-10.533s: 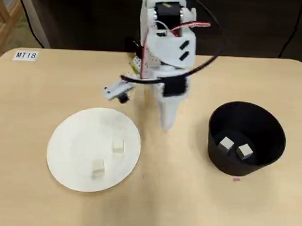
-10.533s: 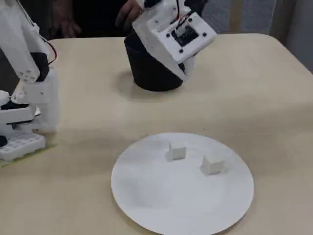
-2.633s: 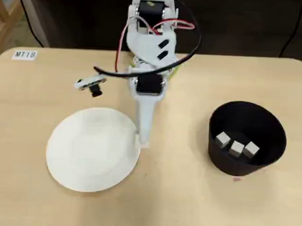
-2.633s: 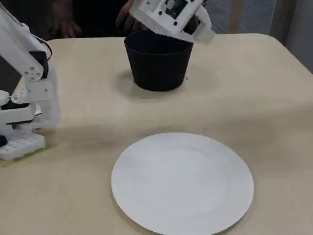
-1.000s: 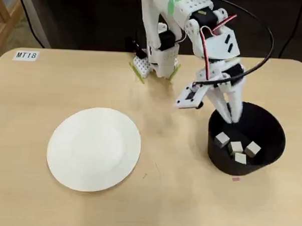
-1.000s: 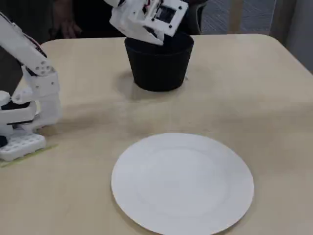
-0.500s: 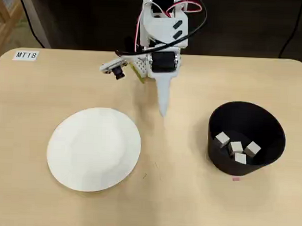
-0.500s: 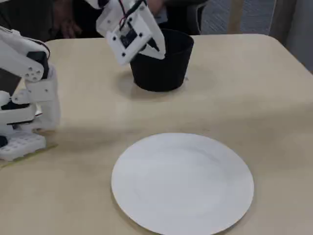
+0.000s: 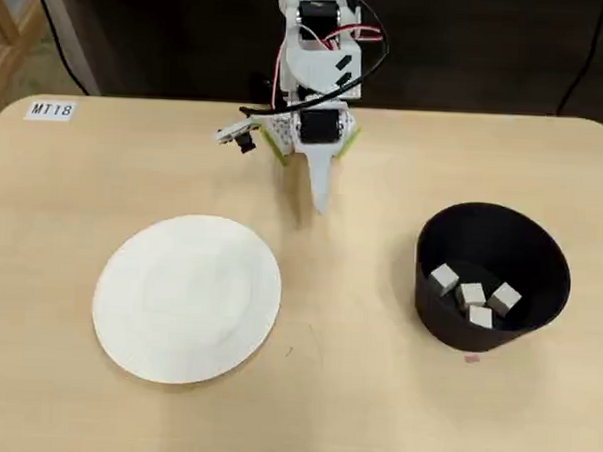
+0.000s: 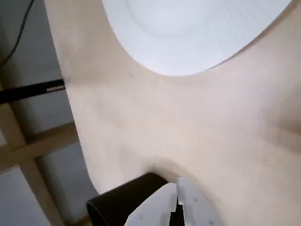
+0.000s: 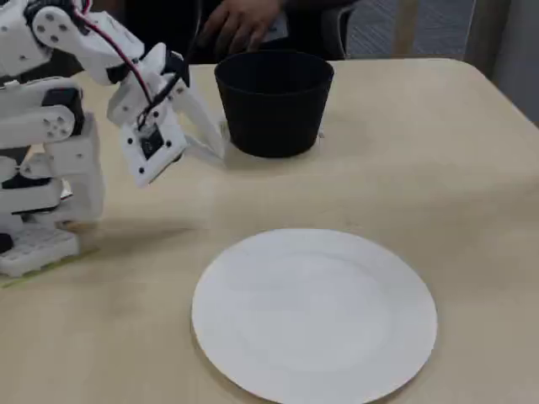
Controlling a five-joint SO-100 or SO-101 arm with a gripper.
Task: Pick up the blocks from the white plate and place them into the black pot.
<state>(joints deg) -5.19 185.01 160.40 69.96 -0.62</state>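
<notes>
Tool drawn in close to the arm's base, tip pointing down over bare table, well apart from both plate and pot. Fingers pressed together to a single narrow point in overhead and wrist views; nothing between them.

White plate empty in the overhead, fixed and wrist views. All four blocks lie in the black pot, clustered on its floor, some touching, one or two tipped off square. From the fixed view the pot's tall wall hides them entirely.

Judgement: task looks complete; nothing left on the plate to fetch.

Handling notes, should a block need regrasping:
- small, rigid cubes, likely light; flat parallel faces suit a two-finger pinch across opposite sides
- smooth-looking faces, so a centred grip is safer than a corner one
- the huddle inside the pot leaves little finger room, and the flaring wall crowds the approach; the outermost cube would be the easiest pick

A person's hand rests beyond the pot at the far table edge.
</notes>
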